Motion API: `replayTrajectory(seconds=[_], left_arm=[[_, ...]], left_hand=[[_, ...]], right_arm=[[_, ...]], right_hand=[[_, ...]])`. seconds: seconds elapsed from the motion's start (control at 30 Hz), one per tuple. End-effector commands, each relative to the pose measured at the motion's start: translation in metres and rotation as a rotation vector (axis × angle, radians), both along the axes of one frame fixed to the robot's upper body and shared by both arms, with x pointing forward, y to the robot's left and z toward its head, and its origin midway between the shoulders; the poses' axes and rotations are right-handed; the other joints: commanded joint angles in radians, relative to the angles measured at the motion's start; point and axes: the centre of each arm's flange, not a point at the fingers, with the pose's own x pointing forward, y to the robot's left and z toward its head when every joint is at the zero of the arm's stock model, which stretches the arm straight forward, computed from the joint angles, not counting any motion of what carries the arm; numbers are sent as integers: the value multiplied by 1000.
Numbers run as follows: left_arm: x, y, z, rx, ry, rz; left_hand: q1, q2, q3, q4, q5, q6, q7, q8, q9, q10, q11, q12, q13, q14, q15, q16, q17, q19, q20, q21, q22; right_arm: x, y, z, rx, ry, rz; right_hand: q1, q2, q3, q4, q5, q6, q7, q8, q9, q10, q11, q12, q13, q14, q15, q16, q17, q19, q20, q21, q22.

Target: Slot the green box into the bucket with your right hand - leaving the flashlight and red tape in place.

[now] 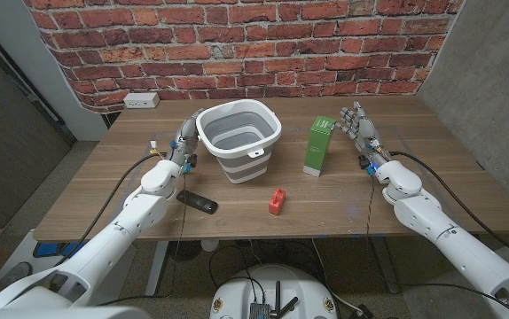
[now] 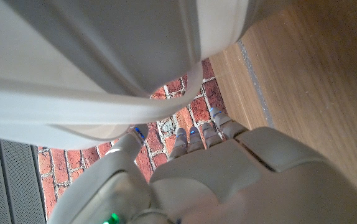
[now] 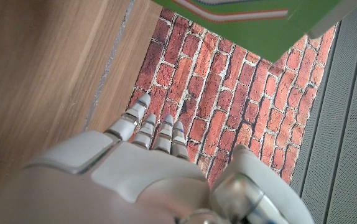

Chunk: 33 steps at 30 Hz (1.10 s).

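The green box [image 1: 319, 146] stood upright, tall and narrow, around the middle of the table; the right wrist view showed its striped side. The right hand [image 1: 356, 125] beside it was spread and empty; the left hand [image 1: 184, 140] was loosely spread by the bucket [image 1: 238, 140].

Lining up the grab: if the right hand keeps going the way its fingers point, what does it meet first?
Probably nothing on the table: the right hand points towards the brick wall, with the green box just beside it, though depth is unclear.
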Motion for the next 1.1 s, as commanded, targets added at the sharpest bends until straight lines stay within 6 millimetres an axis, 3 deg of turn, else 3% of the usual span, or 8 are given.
replayTrajectory(seconds=[0.03,0.67,0.9,1.1], left_arm=[[-7,7,-3,-8,8,22],[-7,21,-4,-43,-6,11],[-3,23,-1,-50,-4,2],[0,23,3,-56,0,4]], left_hand=[[-4,29,4,-4,1,9,1,2,5,-2,-4,3,3,3,2,0,3,8,-39,4,5],[-27,30,-2,13,-3,13,0,2,5,4,-3,4,3,4,1,4,9,9,-39,5,5],[-31,29,-1,13,-3,14,0,2,5,8,-3,5,3,10,-2,5,8,11,-38,5,5],[-36,30,1,15,-4,22,0,4,5,16,-4,7,3,15,0,6,8,14,-36,6,5]], right_arm=[[-23,-2,-5,-22,-18,-49],[-63,4,-17,-51,-53,-114],[-77,6,-23,-76,-105,-177],[-89,10,-23,-150,-128,-225]], right_hand=[[2,-19,-2,-10,5,-1,1,3,3,10,4,5,3,9,2,1,-1,1,9,8,3],[13,-49,-10,-33,8,13,-1,8,4,17,6,6,3,20,0,-1,-13,8,12,10,3],[43,-75,-11,-66,12,32,-12,15,5,34,3,11,4,42,-8,1,-26,26,9,14,3],[75,-101,-13,-98,14,3,-19,6,6,27,-2,6,5,44,-9,-2,-35,28,9,12,3]])
